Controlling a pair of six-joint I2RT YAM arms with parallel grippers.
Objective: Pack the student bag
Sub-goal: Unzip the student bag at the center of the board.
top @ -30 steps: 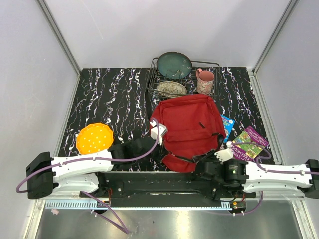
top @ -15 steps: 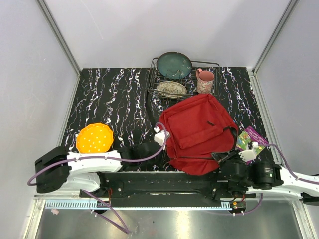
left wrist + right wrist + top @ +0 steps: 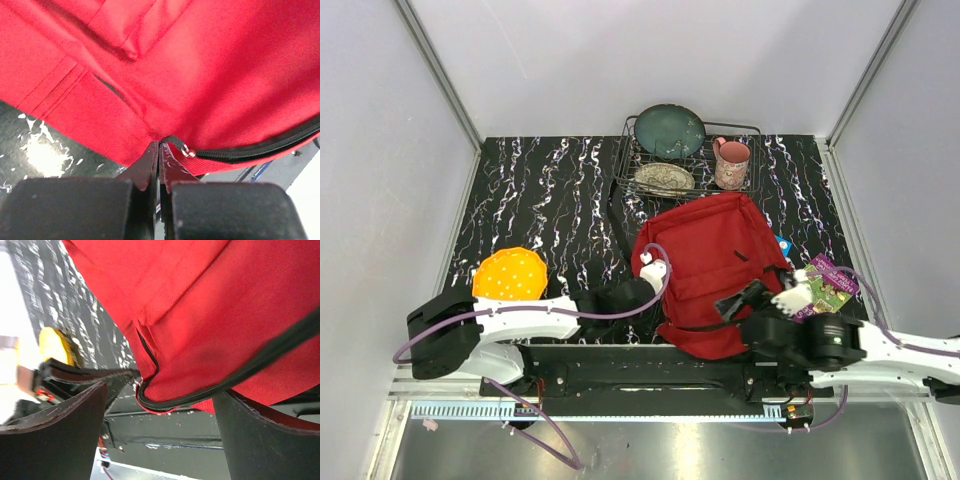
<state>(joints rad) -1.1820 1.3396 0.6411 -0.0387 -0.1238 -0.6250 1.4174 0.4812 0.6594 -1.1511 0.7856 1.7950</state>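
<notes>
The student bag (image 3: 715, 255), a large red backpack with black zipper trim, lies at the table's near middle. My left gripper (image 3: 658, 293) is at its near left edge. In the left wrist view that gripper (image 3: 160, 145) is shut on the bag's edge at the end of the zipper line (image 3: 260, 149). My right gripper (image 3: 748, 298) is at the bag's near right edge. In the right wrist view it (image 3: 159, 390) is open, and the bag's black-trimmed lower edge (image 3: 165, 402) hangs loose between its wide-spread fingers.
A wire rack (image 3: 624, 160) at the back holds a green plate (image 3: 670, 130) and a patterned plate (image 3: 664, 178). A pink mug (image 3: 731, 163) stands beside them. An orange plate (image 3: 510, 278) lies at the near left. Colourful booklets (image 3: 825, 285) lie right of the bag.
My right gripper has opened and let go of the bag's black strap, and its arm has risen. The left arm has moved down with the bag's edge. The bag has shifted.
</notes>
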